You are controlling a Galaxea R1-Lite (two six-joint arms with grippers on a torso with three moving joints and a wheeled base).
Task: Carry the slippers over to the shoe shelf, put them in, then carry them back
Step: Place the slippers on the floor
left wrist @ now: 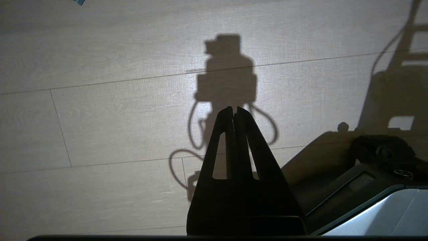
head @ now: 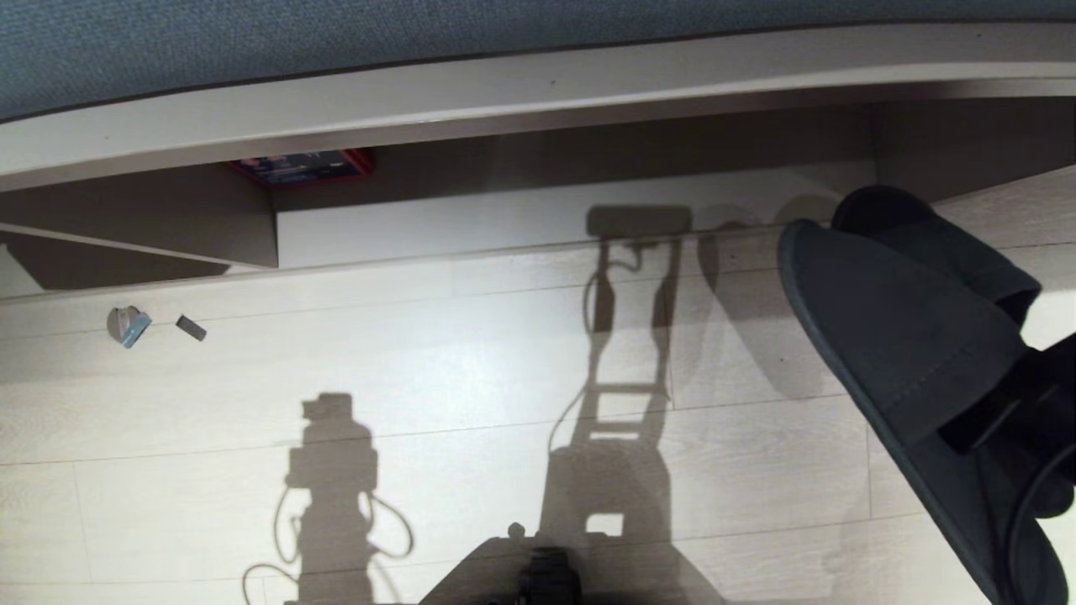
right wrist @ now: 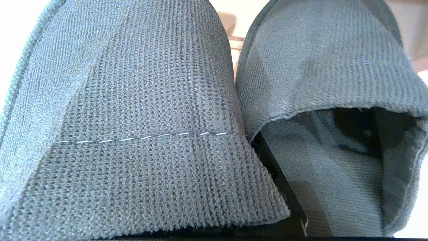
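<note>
The two dark grey-blue slippers (head: 899,336) hang side by side above the floor at the right of the head view, toes pointing toward the shoe shelf (head: 521,223). My right gripper (head: 992,420) is shut on them at their open ends. In the right wrist view the knitted uppers (right wrist: 133,100) fill the picture, and one black finger (right wrist: 277,180) shows between the pair. The shelf is a low grey-brown cubby with a pale base board. An upright panel (head: 252,227) divides it, with a small red box (head: 307,165) above. My left gripper (left wrist: 234,108) hangs shut and empty over the floor.
Pale wood-plank floor (head: 420,378) lies before the shelf. Two small scraps (head: 128,325) (head: 191,328) lie at its left. My own base (head: 538,571) shows at the bottom edge. A blue-grey fabric covers the shelf top.
</note>
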